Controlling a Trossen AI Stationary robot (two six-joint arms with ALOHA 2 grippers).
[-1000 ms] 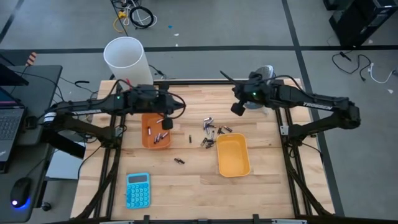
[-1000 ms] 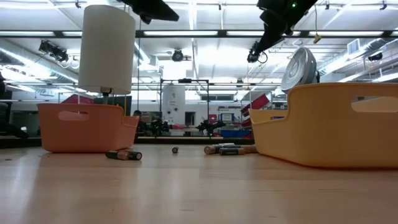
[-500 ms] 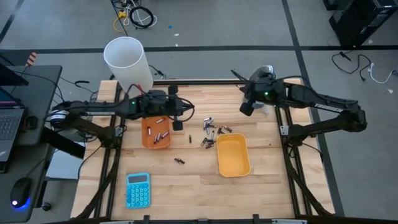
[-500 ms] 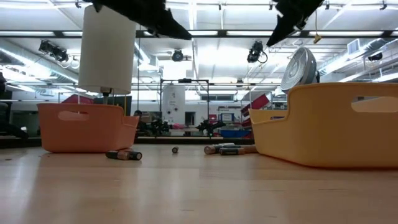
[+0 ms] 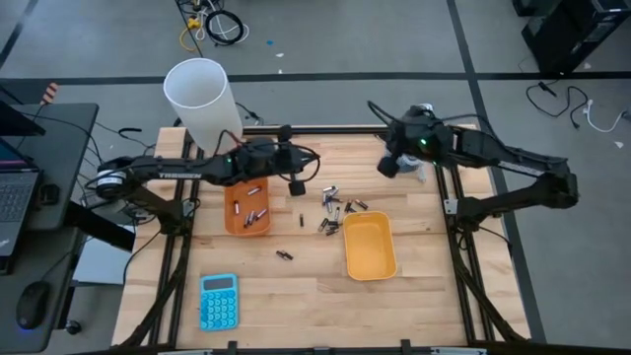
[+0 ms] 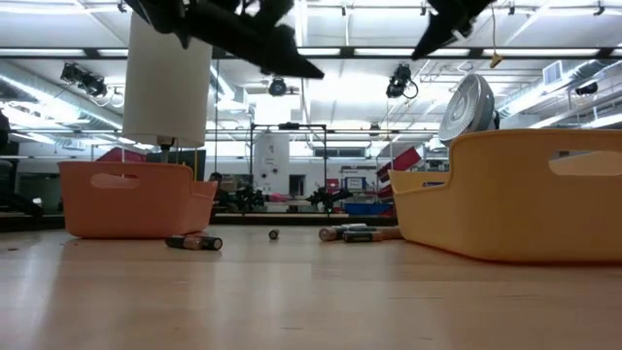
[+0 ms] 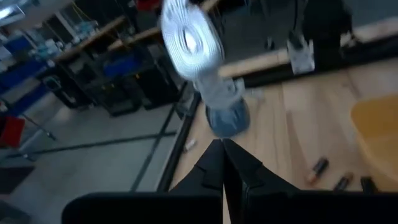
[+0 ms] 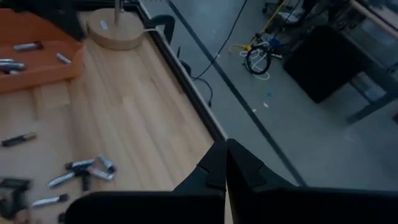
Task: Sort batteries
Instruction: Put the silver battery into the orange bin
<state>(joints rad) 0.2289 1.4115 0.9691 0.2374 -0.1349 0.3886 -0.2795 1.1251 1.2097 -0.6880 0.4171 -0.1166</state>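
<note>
**Battery sorting partly done; both grippers empty above the desk**

The task is judged to be at an early-to-middle stage. Several batteries are already seen lying inside the orange tray, which sits left of the desk's centre in the high view. The yellow tray, at about 4 o'clock from the desk's centre, appears to hold nothing, though its floor is seen from above only. A loose cluster of batteries is left on the wooden desk between the two trays, and a lone battery lies apart at about 7 o'clock from that cluster. These remain to be sorted.

The batteries are seen as tiny cylindrical cells, some silvery-grey and some dark; in the low view a dark cell with a copper-coloured end rests on its side in front of the orange tray. Which kind belongs in which tray cannot be told.

The left gripper is held above the desk just beside the orange tray's far right corner, fingers pressed together with nothing between them. The right gripper is held near the desk's far edge, at about 1 o'clock from the loose cluster, likewise closed and empty.
</note>
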